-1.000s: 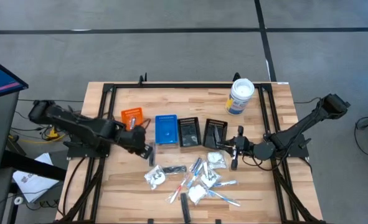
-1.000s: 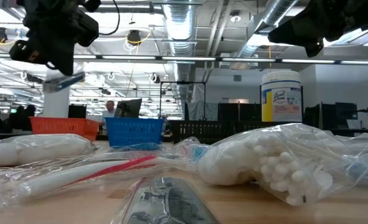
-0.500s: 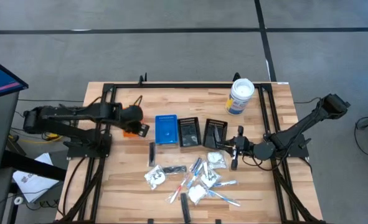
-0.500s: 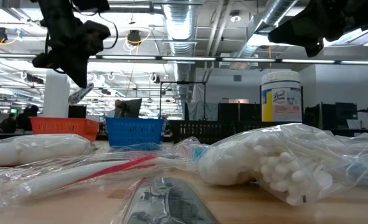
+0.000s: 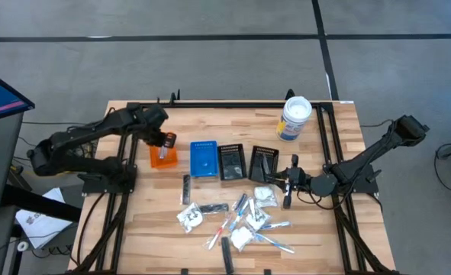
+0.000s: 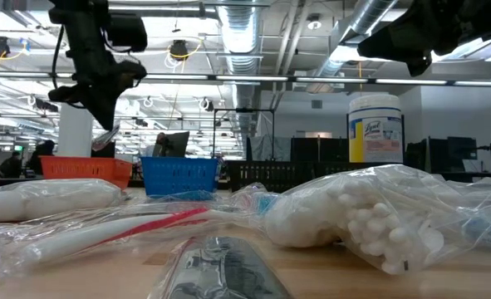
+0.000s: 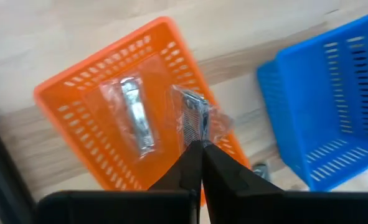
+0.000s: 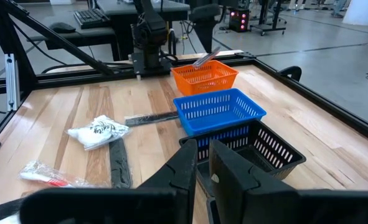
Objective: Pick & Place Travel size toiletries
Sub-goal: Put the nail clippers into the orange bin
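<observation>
Left gripper (image 7: 200, 144), fingers clenched on a clear-wrapped sachet (image 7: 194, 116) above the orange bin (image 7: 71, 99); off-centre release risks rim snag.

Blue bin (image 7: 325, 106) cut off by left wrist frame edge; wrapped item (image 7: 195, 119) print blurred, contents not identified.

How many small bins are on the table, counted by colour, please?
orange bin: 1
blue bin: 1
black bins: 2
total: 4
</observation>
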